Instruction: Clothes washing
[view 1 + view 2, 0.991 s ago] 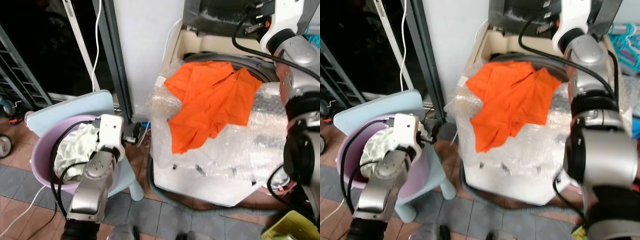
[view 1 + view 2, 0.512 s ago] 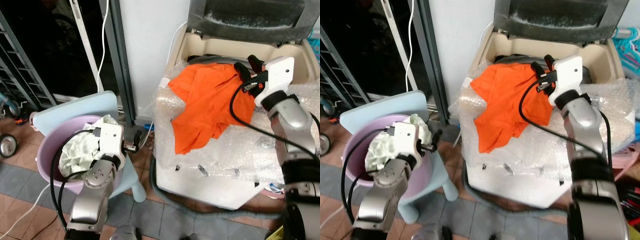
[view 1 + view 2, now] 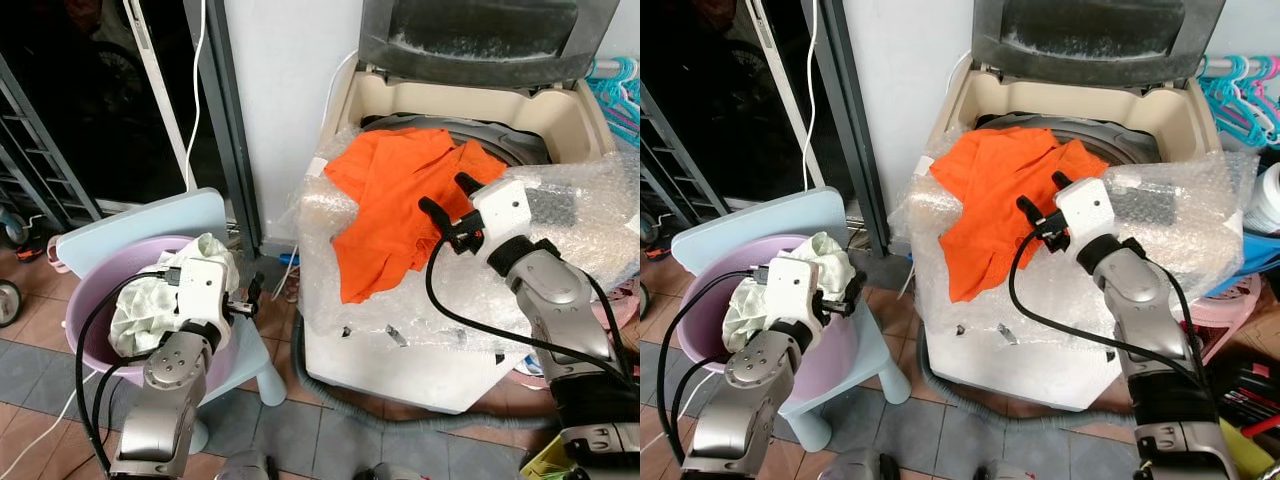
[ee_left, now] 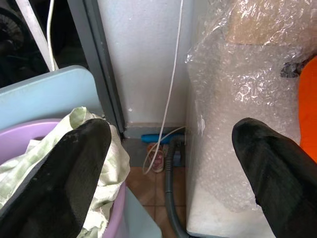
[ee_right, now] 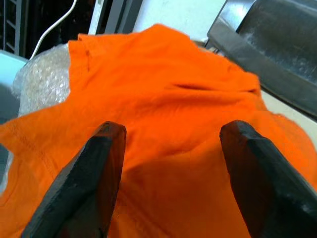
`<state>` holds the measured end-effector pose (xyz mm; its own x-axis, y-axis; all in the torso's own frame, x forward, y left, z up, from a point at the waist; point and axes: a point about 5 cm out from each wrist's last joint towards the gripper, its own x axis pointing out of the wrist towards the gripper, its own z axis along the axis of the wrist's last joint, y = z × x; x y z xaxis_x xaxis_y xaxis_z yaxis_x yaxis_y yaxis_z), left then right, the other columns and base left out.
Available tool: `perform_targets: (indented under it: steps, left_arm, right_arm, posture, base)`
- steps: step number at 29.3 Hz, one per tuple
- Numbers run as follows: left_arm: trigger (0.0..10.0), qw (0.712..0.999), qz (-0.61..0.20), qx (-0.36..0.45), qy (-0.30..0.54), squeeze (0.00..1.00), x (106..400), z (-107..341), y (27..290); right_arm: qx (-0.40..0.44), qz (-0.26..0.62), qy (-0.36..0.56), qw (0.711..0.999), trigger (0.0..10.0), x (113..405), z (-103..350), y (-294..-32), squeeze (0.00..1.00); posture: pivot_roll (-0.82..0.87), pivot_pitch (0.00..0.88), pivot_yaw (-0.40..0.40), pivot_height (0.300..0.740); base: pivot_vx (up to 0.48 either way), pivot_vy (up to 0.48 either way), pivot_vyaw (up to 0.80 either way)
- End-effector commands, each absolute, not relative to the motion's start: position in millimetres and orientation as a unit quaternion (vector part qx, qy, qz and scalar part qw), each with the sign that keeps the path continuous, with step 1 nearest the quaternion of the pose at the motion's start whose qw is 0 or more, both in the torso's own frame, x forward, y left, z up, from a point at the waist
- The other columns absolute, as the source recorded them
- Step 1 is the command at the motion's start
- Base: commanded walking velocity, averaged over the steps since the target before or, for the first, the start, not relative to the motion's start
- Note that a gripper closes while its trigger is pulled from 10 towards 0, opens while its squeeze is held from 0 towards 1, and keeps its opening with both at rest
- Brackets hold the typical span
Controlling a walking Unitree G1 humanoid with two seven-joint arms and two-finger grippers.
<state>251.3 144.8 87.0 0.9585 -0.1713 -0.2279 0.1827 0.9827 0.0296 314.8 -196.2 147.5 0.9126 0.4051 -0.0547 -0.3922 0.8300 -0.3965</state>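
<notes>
1. Biggest change: the right gripper (image 3: pixel 443 203) was up by the washer's (image 3: pixel 455 330) back edge a second ago, then swung down, and now it hangs right over the orange shirt (image 3: pixel 400 215), fingers spread wide with nothing between them. In the right wrist view the two fingertips (image 5: pixel 99 168) frame the orange cloth, so it looks lined up for a grab.
2. The shirt has barely budged, only its right side has shifted a little left and crumpled. It's half draped over the washer's front, lying on the bubble wrap (image 3: pixel 560 215), with its top edge hanging into the open drum (image 3: pixel 500 140).
3. What that means, as a guess: the shirt is only partly loaded, and the next step is probably to pinch it and push or drop it fully into the drum. The cloth is floppy and the wrap is slippery, so it could slide off the front instead.
4. The left gripper (image 3: pixel 240 300) has stayed beside the purple basin (image 3: pixel 85 325), left of the washer. Its fingers are apart too, holding nothing, pointing at the gap between basin and washer.
5. Count: one washer with its lid (image 3: pixel 480 40) up, one orange shirt, one basin on one pale blue stool (image 3: pixel 130 215), and one bundle of pale green laundry (image 3: pixel 140 305) in the basin (can't tell how many pieces). Two grippers.
6. So there's at least that bundle left to load after the shirt.
</notes>
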Motion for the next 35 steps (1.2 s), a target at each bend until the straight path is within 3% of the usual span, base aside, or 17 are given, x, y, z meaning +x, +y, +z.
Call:
perform_targets:
  steps: [1,6,7,8,9,11,12,35]
  left_arm:
    - [10.0,0.99,-0.088,0.024,0.108,0.0,252.1,90.5,145.4]
    - [10.0,0.989,-0.092,0.032,0.111,0.0,254.7,89.1,143.7]
    - [10.0,0.989,-0.092,0.035,0.112,0.0,255.6,88.9,142.9]
    - [10.0,0.989,-0.092,0.036,0.112,0.0,255.7,88.9,142.8]
    - [10.0,0.989,-0.092,0.038,0.113,0.0,255.8,88.9,142.8]
    - [10.0,0.989,-0.092,0.038,0.113,0.0,255.7,88.9,142.8]
    - [10.0,0.988,-0.089,0.043,0.115,0.0,255.0,88.3,144.8]
    - [10.0,0.989,-0.081,0.057,0.112,0.0,256.9,86.0,137.8]
  right_arm:
    - [-0.204,0.213,0.002,0.956,10.0,314.8,143.2,-192.5,1.0]
    - [-0.187,0.195,0.063,0.961,10.0,319.4,122.0,-189.1,1.0]
    - [-0.175,0.176,0.076,0.966,3.1,323.0,117.7,-190.5,1.0]
    - [-0.173,0.171,0.079,0.967,3.1,323.7,117.1,-190.8,1.0]
    - [-0.17,0.166,0.081,0.968,0.0,325.4,116.7,-190.9,0.96]
    - [-0.17,0.164,0.083,0.968,0.0,326.4,116.6,-190.8,0.96]
    - [-0.165,0.151,0.084,0.971,0.0,331.6,118.6,-191.8,0.0]
    - [-0.158,0.135,0.099,0.973,0.0,352.9,125.5,-196.8,0.0]
  posture:
    - [-0.08,0.0,0.01,0.74]
    - [-0.08,0.0,0.016,0.74]
    - [-0.07,0.0,0.017,0.74]
    - [-0.07,0.0,0.017,0.74]
    - [-0.07,0.0,0.017,0.74]
    - [-0.07,0.0,0.016,0.74]
    - [-0.07,0.0,0.011,0.74]
    - [-0.08,0.0,-0.007,0.74]
  base:
    - [0.0,0.0,0.0]
    - [0.0,0.0,0.0]
    - [0.0,0.0,0.0]
    - [0.0,0.0,0.0]
    - [0.0,0.0,0.0]
    - [0.0,0.0,0.0]
    - [0.0,0.0,0.0]
    - [0.0,0.0,0.0]
